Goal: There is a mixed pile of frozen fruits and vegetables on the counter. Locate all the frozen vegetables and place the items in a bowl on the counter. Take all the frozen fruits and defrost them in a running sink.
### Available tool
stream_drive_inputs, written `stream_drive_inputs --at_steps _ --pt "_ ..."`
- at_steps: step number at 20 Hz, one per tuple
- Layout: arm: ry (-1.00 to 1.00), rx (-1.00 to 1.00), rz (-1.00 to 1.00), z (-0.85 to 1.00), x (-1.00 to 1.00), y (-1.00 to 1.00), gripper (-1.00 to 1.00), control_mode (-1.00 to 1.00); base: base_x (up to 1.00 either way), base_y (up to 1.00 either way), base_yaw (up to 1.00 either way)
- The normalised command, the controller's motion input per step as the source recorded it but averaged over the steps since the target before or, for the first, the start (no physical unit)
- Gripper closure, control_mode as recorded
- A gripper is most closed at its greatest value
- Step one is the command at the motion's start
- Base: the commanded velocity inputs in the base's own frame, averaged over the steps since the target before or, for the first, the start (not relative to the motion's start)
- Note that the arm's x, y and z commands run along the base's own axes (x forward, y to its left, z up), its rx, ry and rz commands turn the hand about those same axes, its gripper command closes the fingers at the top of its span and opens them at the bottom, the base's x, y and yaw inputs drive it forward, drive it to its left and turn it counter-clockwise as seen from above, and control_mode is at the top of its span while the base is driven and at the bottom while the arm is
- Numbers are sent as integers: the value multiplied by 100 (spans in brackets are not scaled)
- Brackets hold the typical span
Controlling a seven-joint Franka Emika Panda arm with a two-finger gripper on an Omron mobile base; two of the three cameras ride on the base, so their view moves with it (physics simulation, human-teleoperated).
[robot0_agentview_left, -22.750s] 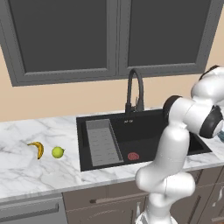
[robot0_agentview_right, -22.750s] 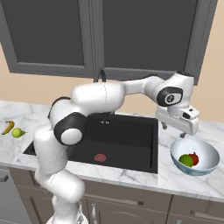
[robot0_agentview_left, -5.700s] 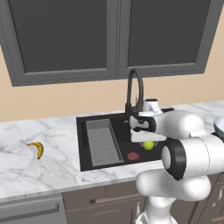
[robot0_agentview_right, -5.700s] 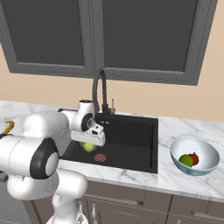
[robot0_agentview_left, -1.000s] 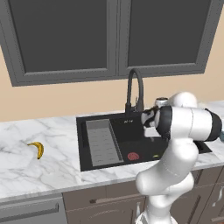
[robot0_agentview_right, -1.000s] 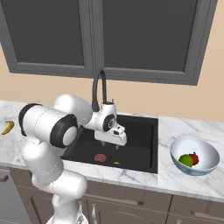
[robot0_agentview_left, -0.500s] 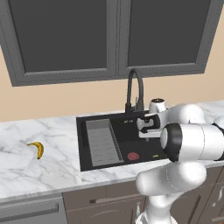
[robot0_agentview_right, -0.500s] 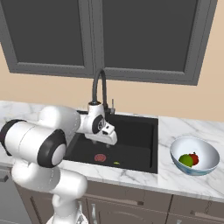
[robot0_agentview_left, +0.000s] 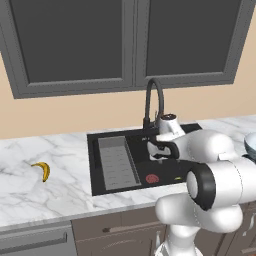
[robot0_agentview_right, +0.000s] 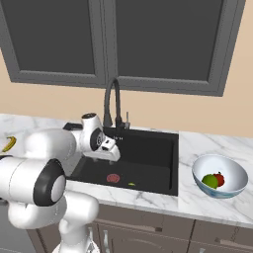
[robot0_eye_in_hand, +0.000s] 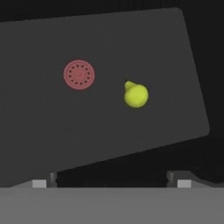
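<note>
A yellow-green stemmed ball [robot0_eye_in_hand: 135,95] lies loose on the floor of the black sink [robot0_agentview_right: 148,148], right of the reddish drain [robot0_eye_in_hand: 79,74]; it is a small speck [robot0_agentview_right: 131,184] in the right base view. My gripper [robot0_eye_in_hand: 111,183] hangs open and empty above the basin [robot0_agentview_left: 157,148], beside the black faucet [robot0_agentview_left: 151,97]. The yellow banana [robot0_agentview_left: 42,170] rests on the white marble counter [robot0_agentview_left: 30,195], far left of the sink. At the right, the pale bowl [robot0_agentview_right: 232,170] holds a dark green ball [robot0_agentview_right: 209,181] and a red round piece [robot0_agentview_right: 220,179].
A grey ribbed tray [robot0_agentview_left: 117,161] fills the sink's left part. Dark-framed wall cabinets [robot0_agentview_left: 125,40] hang above the faucet. My own white arm [robot0_agentview_right: 39,148] curls over the sink's left side in the right base view. Brown-grey cabinet fronts [robot0_agentview_right: 148,227] run below the counter.
The hand has swung left over the sink, toward the faucet side, jaws still open. The yellow-green ball stays on the sink floor and the banana has not moved.
</note>
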Motion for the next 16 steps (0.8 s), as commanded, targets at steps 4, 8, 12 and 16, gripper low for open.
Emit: stream_drive_inputs --at_steps 4,8,12,16 --pt "0 -1 10 21 -3 49 -100 -100 0 0 0" --pt "0 0 9 17 -5 48 -100 -100 0 0 0" --pt "0 0 8 11 -2 48 -100 -100 0 0 0" --pt "1 2 7 3 0 51 -100 -100 0 0 0"
